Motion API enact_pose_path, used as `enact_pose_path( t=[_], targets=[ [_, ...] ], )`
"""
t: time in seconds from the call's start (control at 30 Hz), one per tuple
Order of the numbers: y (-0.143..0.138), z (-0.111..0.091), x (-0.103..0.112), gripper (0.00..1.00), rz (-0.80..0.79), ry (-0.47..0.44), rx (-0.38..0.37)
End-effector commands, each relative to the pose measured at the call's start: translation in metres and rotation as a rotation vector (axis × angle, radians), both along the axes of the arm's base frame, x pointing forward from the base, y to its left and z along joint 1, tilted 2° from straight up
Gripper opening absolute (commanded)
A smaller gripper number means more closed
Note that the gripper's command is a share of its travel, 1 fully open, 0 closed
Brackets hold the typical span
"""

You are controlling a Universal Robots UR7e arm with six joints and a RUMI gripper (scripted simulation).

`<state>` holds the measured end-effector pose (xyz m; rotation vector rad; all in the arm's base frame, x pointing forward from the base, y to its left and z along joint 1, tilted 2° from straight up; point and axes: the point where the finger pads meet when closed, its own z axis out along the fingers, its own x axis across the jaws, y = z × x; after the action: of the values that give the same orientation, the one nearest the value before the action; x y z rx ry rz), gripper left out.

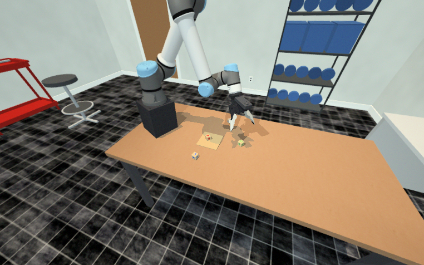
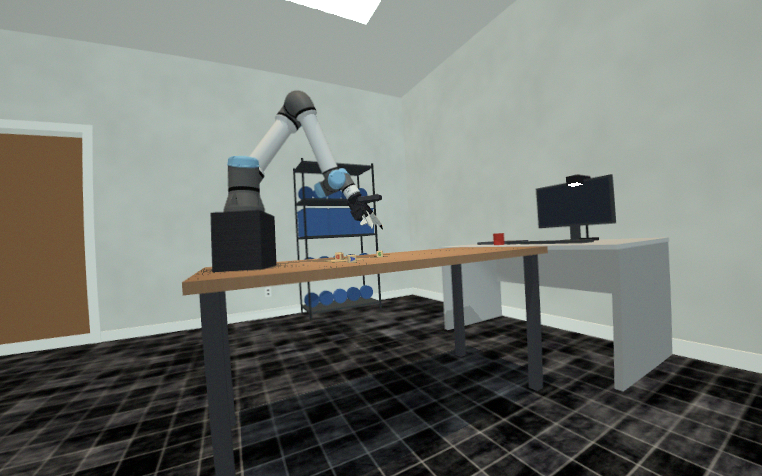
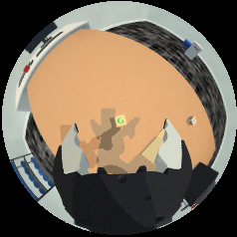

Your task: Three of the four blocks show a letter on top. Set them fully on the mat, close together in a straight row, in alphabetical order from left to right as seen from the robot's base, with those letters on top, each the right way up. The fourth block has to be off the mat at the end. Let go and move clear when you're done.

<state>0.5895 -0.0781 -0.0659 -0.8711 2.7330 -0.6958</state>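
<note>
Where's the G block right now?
The G block sits on the table, off the mat, just to its right in the top view. The open tool hangs above it, and the wrist view shows it between the fingertips.

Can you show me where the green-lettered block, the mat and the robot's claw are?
G block [image 3: 120, 120], wrist view, on its lettered top face.
Mat [image 1: 214, 143], top view, on bare surface beside the red-lettered block.
Gripper [image 1: 241, 123], top view, midway between its open fingertips.

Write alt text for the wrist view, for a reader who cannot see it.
The open two-jaw gripper hangs above an orange-brown wooden table, its pale fingertips spread wide with nothing between them. A small cube block with a green G on top lies on the table between and beyond the tips, amid the arm's shadows. Another small block sits far right.
</note>
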Motion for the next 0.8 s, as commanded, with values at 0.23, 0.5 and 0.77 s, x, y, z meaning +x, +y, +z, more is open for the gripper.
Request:
enact_pose_path(
  t=[0.23, 0.5, 0.77],
  targets=[
    [-0.003, -0.007, -0.057, 1.00, -0.001, 0.001, 0.001],
    [-0.002, -0.009, -0.108, 1.00, -0.001, 0.001, 0.001],
    [0.003, -0.006, -0.169, 1.00, -0.001, 0.001, 0.001]
  ],
)
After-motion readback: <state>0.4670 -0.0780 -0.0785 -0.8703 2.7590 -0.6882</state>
